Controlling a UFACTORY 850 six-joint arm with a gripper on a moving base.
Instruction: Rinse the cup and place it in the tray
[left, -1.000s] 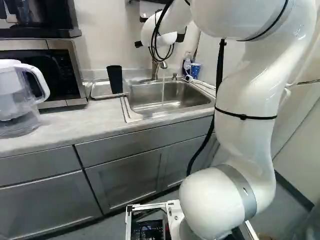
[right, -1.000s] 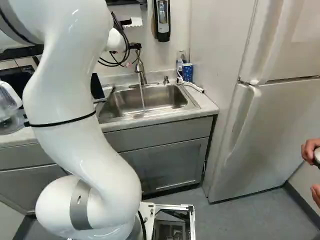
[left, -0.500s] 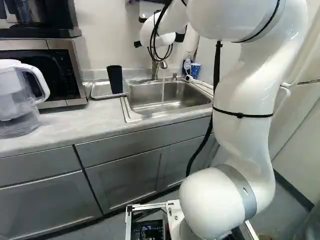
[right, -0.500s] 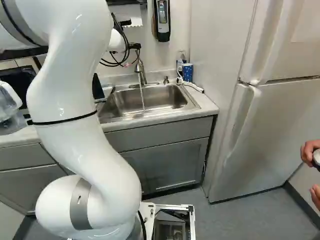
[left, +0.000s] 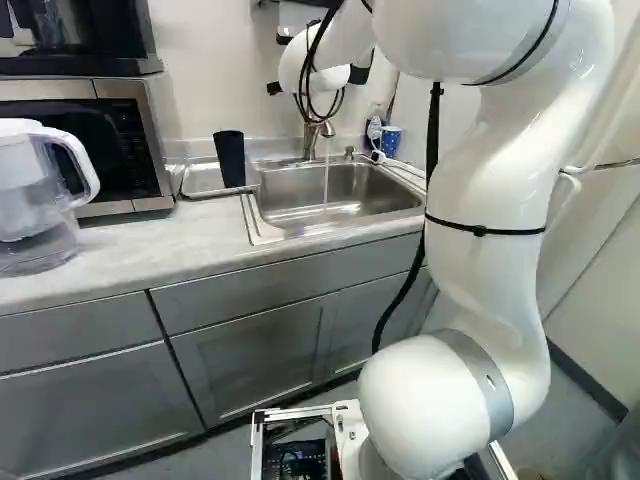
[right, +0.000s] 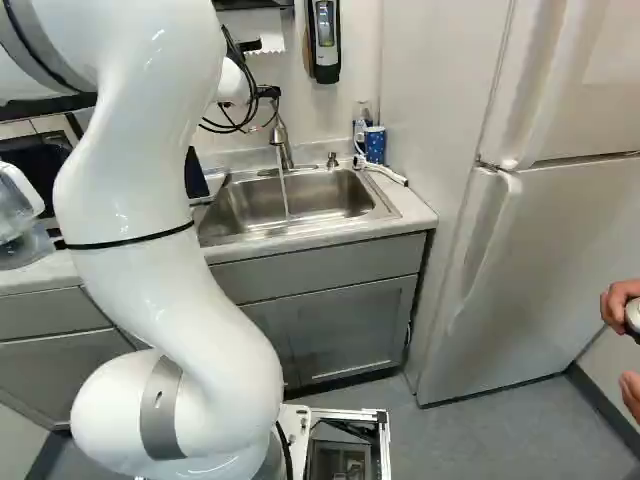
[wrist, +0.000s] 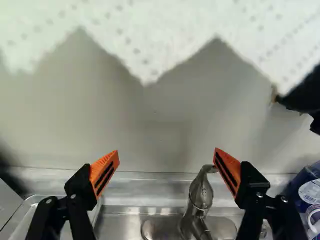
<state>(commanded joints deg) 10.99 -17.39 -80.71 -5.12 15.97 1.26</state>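
Well, my pincer (left: 361, 75) is spread wide with nothing between its orange pads (wrist: 106, 170), facing the wall above the sink (left: 335, 195), the faucet (wrist: 201, 192) ahead and a bit lower. The black cup (left: 229, 158) sits apart from me, down to the pincer's left, in the tray (left: 203, 180) beside the sink, while water (left: 326, 180) runs from the faucet.
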